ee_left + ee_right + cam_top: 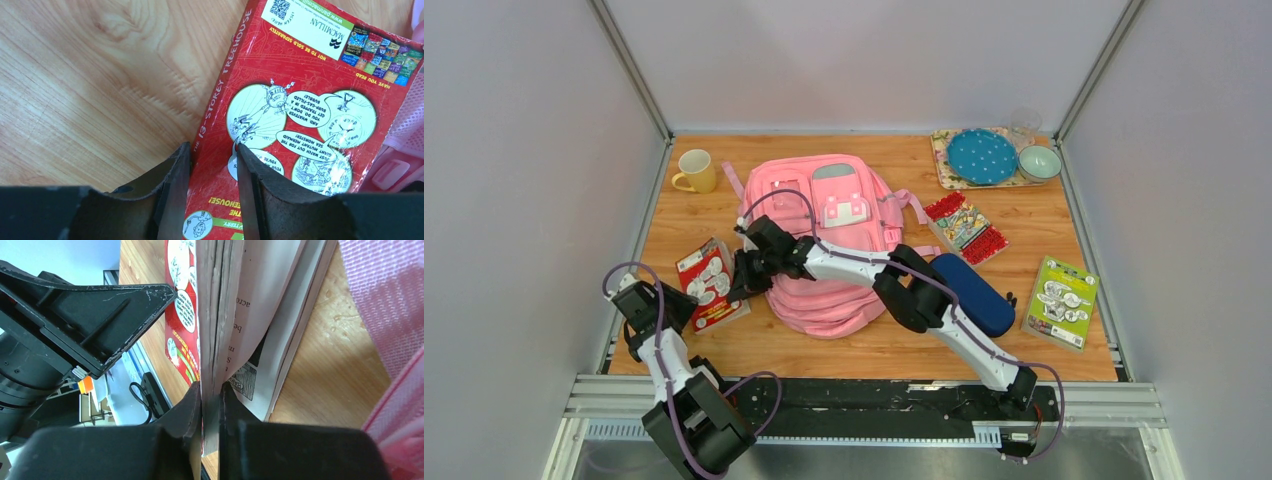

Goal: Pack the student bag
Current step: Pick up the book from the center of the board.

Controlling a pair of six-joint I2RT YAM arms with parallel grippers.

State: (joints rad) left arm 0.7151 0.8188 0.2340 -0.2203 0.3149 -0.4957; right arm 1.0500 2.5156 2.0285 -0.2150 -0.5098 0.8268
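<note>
The backpack [824,240] lies mid-table [864,345], a mug [696,171] to its far left. Just beside its near left lies a paperback book [709,285]. The right gripper [742,288] sits between them, clamped on the book's pages; the left gripper [212,165] straddles the book's left edge. Right of the backpack lie a packet [965,227], a zip pouch [972,295] nearer, and a green book [1062,301] rightmost. A tray [941,160] at far right holds a plate [982,157], bowl [1039,162] and glass [1025,122].
</note>
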